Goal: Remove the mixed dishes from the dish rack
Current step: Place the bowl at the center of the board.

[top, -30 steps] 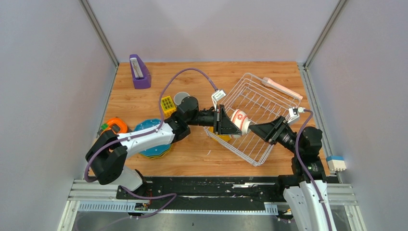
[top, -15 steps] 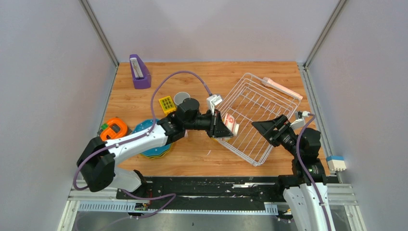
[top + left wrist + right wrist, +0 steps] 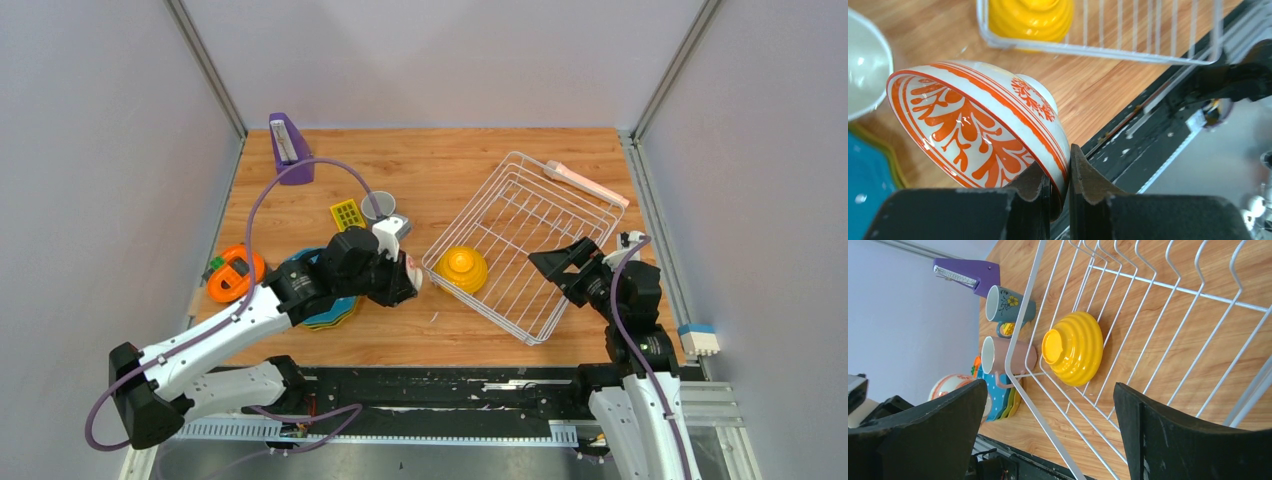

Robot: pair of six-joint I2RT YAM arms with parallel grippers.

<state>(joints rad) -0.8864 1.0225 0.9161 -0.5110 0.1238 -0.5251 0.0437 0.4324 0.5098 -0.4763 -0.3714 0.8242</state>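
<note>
Left tool [image 3: 1060, 175] took bowl [image 3: 978, 130] from right tool, elbow bent

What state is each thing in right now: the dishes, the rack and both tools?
left tool, shut on the red-patterned bowl
red-patterned bowl, held tilted, outside the dish rack
right tool, open and empty
yellow bowl, upside down in the dish rack
dish rack, holding only the yellow bowl
blue mug, upright on the table
pink mug, upright on the table
plates, stacked on the table
</note>
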